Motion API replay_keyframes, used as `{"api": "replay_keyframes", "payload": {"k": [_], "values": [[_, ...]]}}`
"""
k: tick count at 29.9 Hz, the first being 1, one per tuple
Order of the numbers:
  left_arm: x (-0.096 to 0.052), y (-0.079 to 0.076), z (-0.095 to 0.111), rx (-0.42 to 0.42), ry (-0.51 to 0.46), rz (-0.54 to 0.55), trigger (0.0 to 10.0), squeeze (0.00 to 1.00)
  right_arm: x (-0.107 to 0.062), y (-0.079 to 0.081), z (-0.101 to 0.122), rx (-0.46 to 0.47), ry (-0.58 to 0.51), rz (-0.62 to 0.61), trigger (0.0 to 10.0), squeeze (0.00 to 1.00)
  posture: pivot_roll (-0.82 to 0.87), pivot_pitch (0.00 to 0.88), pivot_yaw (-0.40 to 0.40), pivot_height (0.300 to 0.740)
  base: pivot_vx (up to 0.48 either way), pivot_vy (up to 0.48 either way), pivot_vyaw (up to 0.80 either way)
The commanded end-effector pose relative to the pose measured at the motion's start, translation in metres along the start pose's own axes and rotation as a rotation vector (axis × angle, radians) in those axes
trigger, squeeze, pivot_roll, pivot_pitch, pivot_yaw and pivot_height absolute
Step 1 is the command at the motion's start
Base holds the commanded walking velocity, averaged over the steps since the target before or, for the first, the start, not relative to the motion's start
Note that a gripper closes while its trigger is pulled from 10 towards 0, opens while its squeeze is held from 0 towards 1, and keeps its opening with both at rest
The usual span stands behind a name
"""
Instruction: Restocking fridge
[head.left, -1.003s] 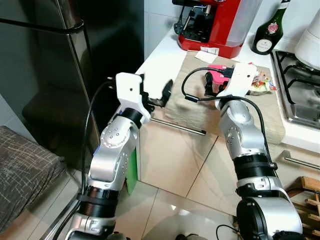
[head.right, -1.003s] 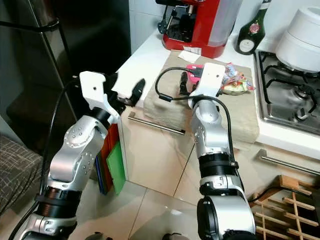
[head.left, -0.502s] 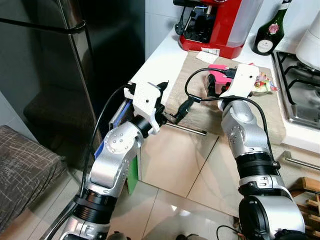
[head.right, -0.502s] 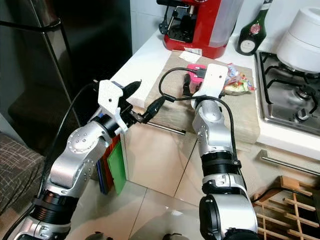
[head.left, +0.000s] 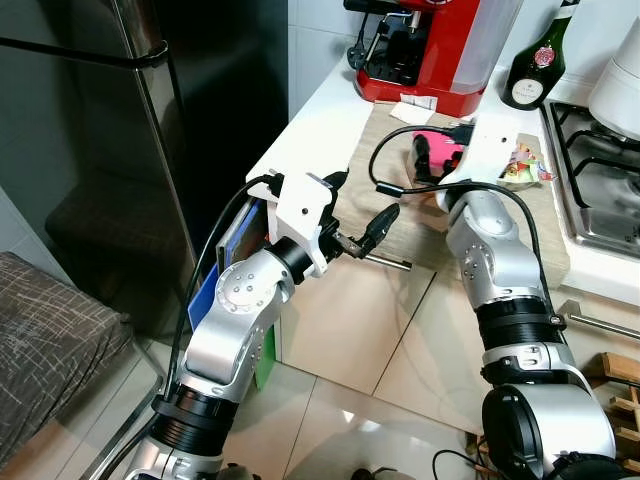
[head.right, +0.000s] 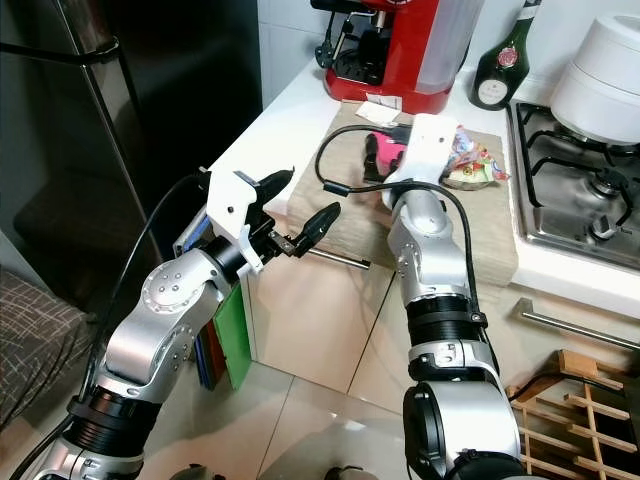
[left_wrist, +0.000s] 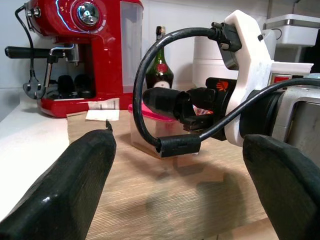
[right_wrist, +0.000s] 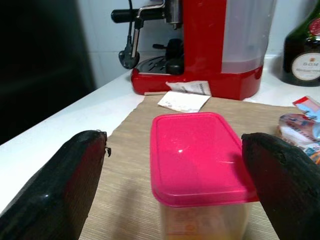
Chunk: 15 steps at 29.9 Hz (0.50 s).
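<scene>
Here, working outward from our own arms
Left gripper: raised at the near edge of the counter, over the drawer handle; we read the two black fingers as spread wide, nothing between them
Left wrist view: fingers splayed on both sides, looking across the mat at the right gripper and the container beyond it
Right gripper: further in, over the woven mat, fingers parted to either side of the pink-lidded container, not yet touching it as far as we can see
Pink-lidded container: standing upright on the mat, clear body, lid on; close in front of the right gripper
Snack packets: colourful wrappers lying on the mat just beside the container, towards the hob
Paper slip: on the mat between container and coffee machine
Red coffee machine: at the back of the counter, beyond the mat
Dark bottle: upright near the wall, beside the machine
Gas hob: right of the mat
Fridge: dark, door closed, to our left, well apart from the container
</scene>
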<state>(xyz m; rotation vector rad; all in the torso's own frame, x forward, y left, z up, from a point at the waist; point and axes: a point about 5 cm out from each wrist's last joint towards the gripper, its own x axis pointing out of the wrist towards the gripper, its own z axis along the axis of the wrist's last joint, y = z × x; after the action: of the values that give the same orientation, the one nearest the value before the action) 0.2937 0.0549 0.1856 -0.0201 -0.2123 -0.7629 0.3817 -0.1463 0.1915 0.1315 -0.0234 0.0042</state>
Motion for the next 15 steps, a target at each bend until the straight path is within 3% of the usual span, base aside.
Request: {"api": "replay_keyframes", "payload": {"k": [1,8,15], "values": [[0.001,-0.004,0.005,0.014,-0.015,-0.015,10.0,0.0,0.003,0.001,0.005,-0.018,0.01,0.021,10.0,0.0,0.04,0.0,-0.024,0.74,0.0,0.0,0.0],[-0.001,-0.005,0.004,0.013,-0.012,-0.016,10.0,0.0,0.005,-0.009,0.002,-0.034,0.038,-0.025,10.0,0.0,0.04,0.0,-0.025,0.74,0.0,0.0,0.0],[0.0,-0.005,0.004,0.014,-0.01,-0.021,10.0,0.0,0.006,-0.01,-0.006,0.019,0.087,-0.021,10.0,0.0,0.04,0.0,-0.024,0.74,0.0,0.0,0.0]]}}
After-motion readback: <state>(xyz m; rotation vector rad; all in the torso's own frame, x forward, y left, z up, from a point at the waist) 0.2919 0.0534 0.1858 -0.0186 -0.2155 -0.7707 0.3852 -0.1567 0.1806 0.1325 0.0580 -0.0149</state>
